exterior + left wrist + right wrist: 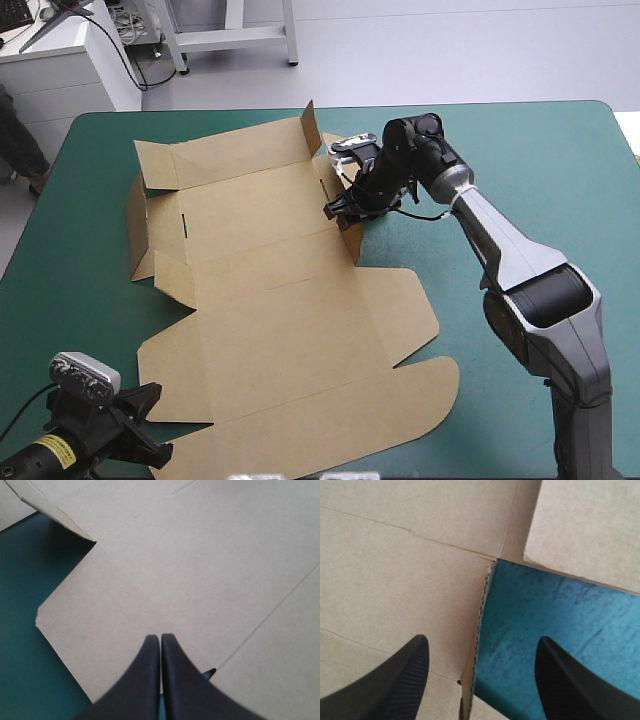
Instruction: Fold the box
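box mostly flat, r gripper open at a flap

l arm is cut off at the high view's bottom edge; yellow label on it, text too small to read. box lies on the table, near part flat, far walls partly up. r gripper spread wide, a raised flap edge-on betw its fingers, not pinched. l gripper closed to a point, tips over the box's near-l corner; touching or not, can't tell.

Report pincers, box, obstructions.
Left pincer shut, over the box, near-left corner. Right pincer open, astride a raised side flap. Far walls partly up, rest flat. Nothing in the way.
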`<action>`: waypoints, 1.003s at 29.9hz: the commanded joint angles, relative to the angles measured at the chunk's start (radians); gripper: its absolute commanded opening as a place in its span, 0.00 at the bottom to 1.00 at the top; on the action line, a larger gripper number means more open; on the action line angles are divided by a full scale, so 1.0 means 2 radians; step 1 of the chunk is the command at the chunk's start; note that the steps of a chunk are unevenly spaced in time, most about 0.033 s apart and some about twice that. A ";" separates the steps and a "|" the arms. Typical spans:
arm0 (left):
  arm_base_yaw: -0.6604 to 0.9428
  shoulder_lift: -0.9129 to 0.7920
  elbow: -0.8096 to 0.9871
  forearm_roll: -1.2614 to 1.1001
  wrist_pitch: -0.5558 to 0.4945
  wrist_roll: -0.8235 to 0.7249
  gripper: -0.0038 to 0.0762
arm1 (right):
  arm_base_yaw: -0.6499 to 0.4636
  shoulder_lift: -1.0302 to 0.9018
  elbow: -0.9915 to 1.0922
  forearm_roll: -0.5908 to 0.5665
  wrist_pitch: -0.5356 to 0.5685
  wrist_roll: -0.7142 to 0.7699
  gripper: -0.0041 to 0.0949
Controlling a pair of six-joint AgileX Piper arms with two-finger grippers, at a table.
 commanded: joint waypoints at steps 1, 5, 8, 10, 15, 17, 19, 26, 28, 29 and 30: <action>-0.002 0.006 -0.013 -0.007 -0.030 0.000 0.04 | 0.001 -0.018 -0.013 0.009 -0.008 -0.005 0.62; -0.002 0.006 -0.013 -0.007 -0.030 0.000 0.04 | 0.001 -0.008 -0.013 0.010 -0.010 0.003 0.61; -0.002 0.006 -0.013 -0.007 -0.030 0.000 0.04 | 0.001 -0.001 -0.013 0.008 -0.010 0.011 0.49; -0.002 0.006 -0.013 -0.007 -0.030 0.000 0.04 | 0.001 -0.001 -0.013 0.008 -0.011 0.012 0.35; -0.002 0.006 -0.013 -0.007 -0.030 0.000 0.04 | 0.001 -0.001 -0.013 0.008 -0.022 0.014 0.03; -0.002 0.006 -0.013 -0.007 -0.030 0.000 0.04 | 0.001 -0.001 -0.013 0.008 -0.023 0.014 0.03; -0.002 0.006 -0.013 -0.007 -0.030 0.000 0.04 | 0.001 -0.001 -0.013 0.005 -0.020 0.009 0.03; -0.002 0.006 -0.013 -0.007 -0.030 0.000 0.04 | 0.001 -0.001 -0.013 -0.010 0.005 -0.066 0.03; -0.002 0.006 -0.013 -0.007 -0.030 0.000 0.04 | 0.001 -0.001 -0.016 -0.023 0.005 -0.091 0.03; -0.002 0.006 -0.013 -0.007 -0.030 0.000 0.04 | 0.001 -0.001 -0.019 -0.028 0.005 -0.103 0.03; -0.002 0.006 -0.013 -0.007 -0.030 0.000 0.04 | 0.001 -0.001 -0.022 -0.035 0.005 -0.116 0.03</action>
